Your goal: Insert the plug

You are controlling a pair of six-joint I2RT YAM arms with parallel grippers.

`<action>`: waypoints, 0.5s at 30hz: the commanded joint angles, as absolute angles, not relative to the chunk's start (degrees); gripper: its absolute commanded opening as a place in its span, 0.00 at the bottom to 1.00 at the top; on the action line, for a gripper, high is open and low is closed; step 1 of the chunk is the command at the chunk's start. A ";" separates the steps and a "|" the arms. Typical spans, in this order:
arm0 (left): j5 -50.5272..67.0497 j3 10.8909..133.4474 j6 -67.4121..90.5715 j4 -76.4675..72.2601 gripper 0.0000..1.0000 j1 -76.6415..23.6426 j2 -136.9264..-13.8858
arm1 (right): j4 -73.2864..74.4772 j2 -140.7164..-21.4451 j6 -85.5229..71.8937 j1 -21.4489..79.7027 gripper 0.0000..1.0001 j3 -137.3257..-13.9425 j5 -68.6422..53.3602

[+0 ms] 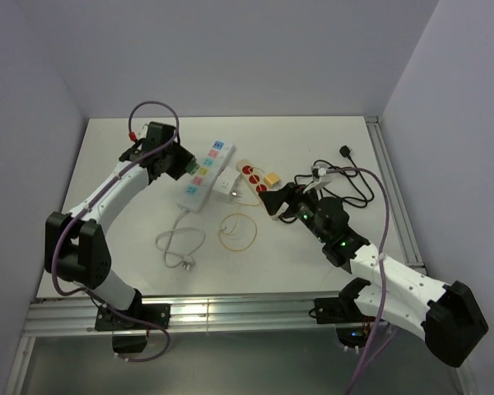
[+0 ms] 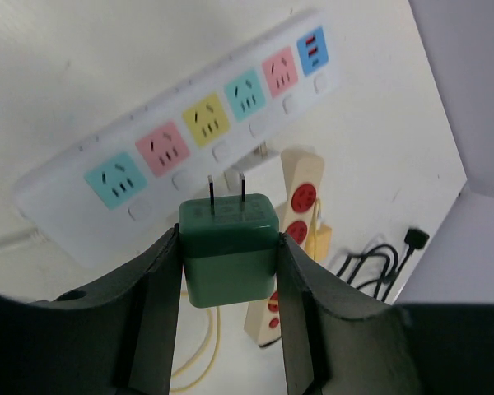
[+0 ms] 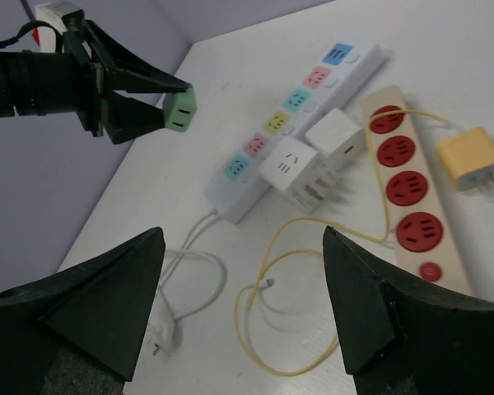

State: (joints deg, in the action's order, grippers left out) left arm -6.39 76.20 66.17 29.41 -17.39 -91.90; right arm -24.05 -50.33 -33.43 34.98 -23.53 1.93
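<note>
Plug (image 2: 228, 255) grasped, not yet inserted. Left gripper (image 2: 227, 245) clamps its green body by both sides, centre-low in the left wrist view. In the right wrist view the plug hangs upper left, looks clear of the strip (image 2: 189, 140). Prongs (image 2: 212, 191) point up-frame at the strip, tips just under the yellow socket (image 2: 206, 118). Plug's long axis follows the prongs, roughly crosswise to the strip's lower-left-to-upper-right run. Left to do: align on a socket, close the gap, push home. Right gripper (image 3: 239, 247) spread wide, empty, lower centre.
</note>
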 commanded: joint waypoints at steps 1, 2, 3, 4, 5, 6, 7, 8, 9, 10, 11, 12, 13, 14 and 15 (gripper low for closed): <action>-2.73 72.17 70.83 24.97 0.06 -19.16 -86.15 | -30.84 -55.01 -34.36 38.40 0.84 -28.12 3.43; -2.29 71.55 72.14 23.92 0.07 -19.51 -85.35 | -31.81 -56.32 -34.63 39.71 0.84 -28.82 3.60; -2.11 70.85 72.68 23.65 0.07 -20.29 -84.56 | -32.16 -58.95 -35.15 40.42 0.83 -30.48 3.86; -2.20 70.67 73.21 23.64 0.07 -20.65 -83.25 | -32.60 -60.28 -35.50 41.13 0.83 -31.28 4.82; -2.37 70.40 74.34 23.90 0.07 -21.09 -82.54 | -33.56 -61.51 -35.86 41.83 0.82 -32.68 5.27; -2.63 70.14 74.88 23.82 0.07 -22.14 -81.92 | -34.27 -63.79 -36.29 43.05 0.82 -33.22 5.27; -2.29 69.70 75.67 23.38 0.07 -22.58 -80.52 | -35.15 -64.94 -36.56 43.50 0.82 -33.74 5.53; -1.50 69.00 76.98 22.68 0.07 -23.02 -79.72 | -36.29 -66.00 -37.00 43.94 0.82 -34.97 5.54; -0.54 67.34 77.86 20.67 0.08 -23.64 -78.93 | -37.17 -68.09 -37.61 44.47 0.82 -35.50 5.45; -0.44 66.45 78.74 19.52 0.08 -23.82 -77.36 | -37.96 -69.16 -37.88 44.82 0.82 -36.03 5.19; 1.13 65.40 80.75 18.12 0.08 -24.08 -76.65 | -39.01 -70.13 -37.97 45.00 0.82 -37.25 5.19; 0.97 63.48 81.73 15.76 0.08 -24.87 -75.86 | -39.81 -71.70 -38.14 45.35 0.82 -37.79 4.92; 0.88 62.67 82.52 14.78 0.08 -25.40 -74.81 | -40.42 -72.33 -38.14 45.96 0.82 -38.31 4.83; 0.27 62.14 83.75 14.24 0.09 -25.84 -74.27 | -41.04 -73.03 -37.97 46.23 0.82 -39.54 5.27; 0.26 61.79 84.11 13.98 0.09 -26.88 -73.92 | -41.31 -74.26 -37.27 46.58 0.82 -40.16 5.19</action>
